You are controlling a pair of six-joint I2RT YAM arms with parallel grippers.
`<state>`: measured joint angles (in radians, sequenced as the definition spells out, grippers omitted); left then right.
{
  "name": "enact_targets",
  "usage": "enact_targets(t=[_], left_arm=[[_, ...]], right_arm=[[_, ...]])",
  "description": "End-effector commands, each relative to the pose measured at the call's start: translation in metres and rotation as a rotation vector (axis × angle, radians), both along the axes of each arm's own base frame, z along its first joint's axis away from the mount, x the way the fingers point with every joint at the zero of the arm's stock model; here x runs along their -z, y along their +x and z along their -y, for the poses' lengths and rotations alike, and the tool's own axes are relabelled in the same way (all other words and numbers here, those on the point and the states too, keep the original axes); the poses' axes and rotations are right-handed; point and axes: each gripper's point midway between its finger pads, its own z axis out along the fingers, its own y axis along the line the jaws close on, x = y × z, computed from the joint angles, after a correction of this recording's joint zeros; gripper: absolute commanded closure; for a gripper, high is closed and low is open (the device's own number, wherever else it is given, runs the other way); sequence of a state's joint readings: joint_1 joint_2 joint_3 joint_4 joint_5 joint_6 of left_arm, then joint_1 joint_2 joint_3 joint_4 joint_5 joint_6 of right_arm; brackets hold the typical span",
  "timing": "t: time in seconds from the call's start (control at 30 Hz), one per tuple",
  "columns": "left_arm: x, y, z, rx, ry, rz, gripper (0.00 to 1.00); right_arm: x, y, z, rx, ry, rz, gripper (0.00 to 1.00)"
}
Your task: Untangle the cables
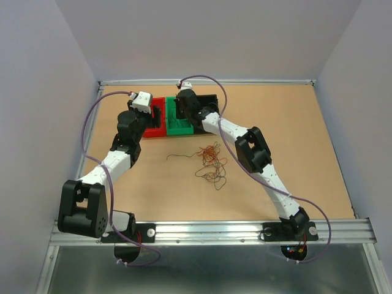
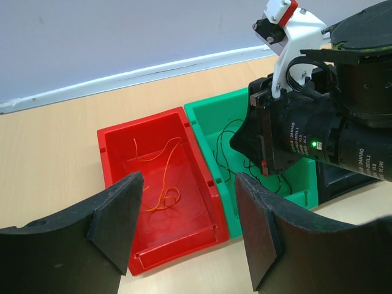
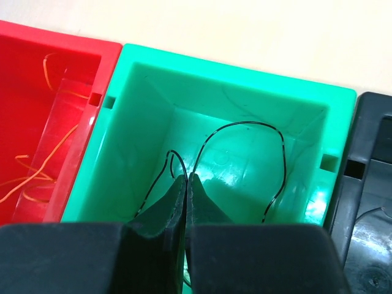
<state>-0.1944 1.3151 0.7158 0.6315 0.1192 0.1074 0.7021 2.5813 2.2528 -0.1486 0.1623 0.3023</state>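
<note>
So the right tool (image 3: 185, 182) is pinched fully closed, down inside the green plastic bin (image 3: 214, 72). It looks like it's got a thin black wire (image 3: 245, 124) clamped at its tips, with the wire looping up and over toward the bin's right wall. The left tool (image 2: 187, 229) hangs spread wide with nothing in it, above the red plastic bin (image 2: 184, 214) next door, where a few curly orange wires (image 2: 160, 199) lie on the bottom. The main tangle of thin orange, brown and dark cables (image 1: 211, 160) sits loose on the tan wooden bench (image 1: 294, 135), near the bins and between the two arms.
</note>
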Motion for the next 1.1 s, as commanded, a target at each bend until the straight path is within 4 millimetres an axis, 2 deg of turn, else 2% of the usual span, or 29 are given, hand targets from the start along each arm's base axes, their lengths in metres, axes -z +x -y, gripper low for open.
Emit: enact_targets(t=[0.0,0.13,0.27,0.33,0.43,0.5,0.63,0.67,0.87,0.9,1.07], left_arm=[[-0.04,0.002,0.0,-0.001,-0.022,0.118,0.28],[-0.04,0.002,-0.001,0.003,-0.019,0.12,0.28],[-0.042,0.0,0.0,0.003,-0.018,0.125,0.28],[-0.044,0.0,-0.003,-0.008,-0.021,0.132,0.28],[-0.049,-0.003,-0.005,-0.017,-0.018,0.15,0.28],[-0.05,-0.005,-0.005,-0.014,-0.022,0.156,0.28],[-0.048,-0.004,-0.004,-0.013,-0.025,0.152,0.28],[-0.048,-0.004,-0.003,-0.008,-0.023,0.151,0.28],[-0.048,-0.004,-0.004,-0.008,-0.023,0.149,0.28],[-0.049,-0.005,-0.003,-0.005,-0.025,0.153,0.28],[-0.051,-0.006,-0.002,0.001,-0.027,0.156,0.28]], right_arm=[[0.043,-0.006,0.014,0.074,-0.089,-0.079,0.99],[0.039,-0.012,0.021,0.108,-0.145,-0.052,0.99],[0.032,-0.021,0.017,0.121,-0.214,-0.001,0.99],[0.026,-0.029,0.009,0.119,-0.221,0.018,0.99],[0.038,-0.037,0.005,0.11,-0.229,0.004,1.0],[0.052,-0.039,0.007,0.115,-0.238,-0.016,0.99],[0.068,-0.043,0.014,0.131,-0.259,-0.041,0.99],[0.075,-0.047,0.017,0.132,-0.276,-0.051,0.99],[0.081,-0.045,0.046,0.202,-0.301,-0.072,1.0],[0.086,-0.04,0.058,0.219,-0.3,-0.093,0.99],[0.085,-0.027,0.089,0.237,-0.287,-0.127,1.0]])
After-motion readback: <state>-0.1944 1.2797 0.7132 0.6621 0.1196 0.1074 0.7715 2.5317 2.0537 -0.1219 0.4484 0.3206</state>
